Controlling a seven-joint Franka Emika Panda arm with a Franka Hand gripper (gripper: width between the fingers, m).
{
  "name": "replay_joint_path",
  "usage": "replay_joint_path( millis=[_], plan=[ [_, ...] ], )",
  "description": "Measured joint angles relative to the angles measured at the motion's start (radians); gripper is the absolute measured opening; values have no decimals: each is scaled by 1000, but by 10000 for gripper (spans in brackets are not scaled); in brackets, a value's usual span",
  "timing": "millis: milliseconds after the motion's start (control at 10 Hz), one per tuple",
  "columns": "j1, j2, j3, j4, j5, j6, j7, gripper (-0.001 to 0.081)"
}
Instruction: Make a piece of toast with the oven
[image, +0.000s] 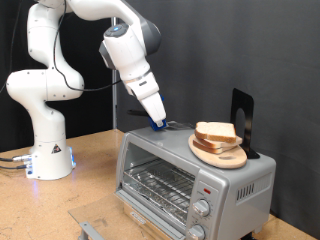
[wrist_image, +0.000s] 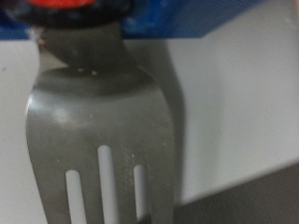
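From the exterior view I see the white arm bent down over the silver toaster oven (image: 190, 180), which sits on the wooden desk (image: 95, 150); the gripper (image: 157, 122) hangs at the oven's top, near its back edge towards the exterior view's left; a blue part shows at its tip, and I cannot tell how wide its fingers stand. Just beside the gripper, a thin metal piece lies flat on the oven's top, reaching towards the round wooden plate (image: 222, 156). The plate rests on the oven's top near its right end, and two slices of pale bread (image: 216, 134) with tan crust are stacked on it; the piece of toast is there, well apart from the rack inside. A black stand (image: 243, 120) rises at the plate's far side. The oven's glass door is folded down open, the wire rack (image: 155, 183) shows through the open front, and two round knobs (image: 201, 212) and a red light (image: 204, 188) sit on the front panel at the right. In the wrist view a slotted metal spatula (wrist_image: 103, 131) fills the frame, lying over a pale flat surface; blue and red parts show at its handle end; the gripper's own fingers I cannot make out there.
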Motion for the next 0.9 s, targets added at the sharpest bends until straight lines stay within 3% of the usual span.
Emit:
replay_joint_path(
  millis=[300,500,700,900],
  plan=[
    [-4,-59,-69,31,-3,-134,43,485],
    [2,-63,-71,17,53,-100,-6,485],
    [17,-111,-113,-25,254,-22,-77,485],
    [5,-188,-159,-67,314,15,-15,485]
  ],
)
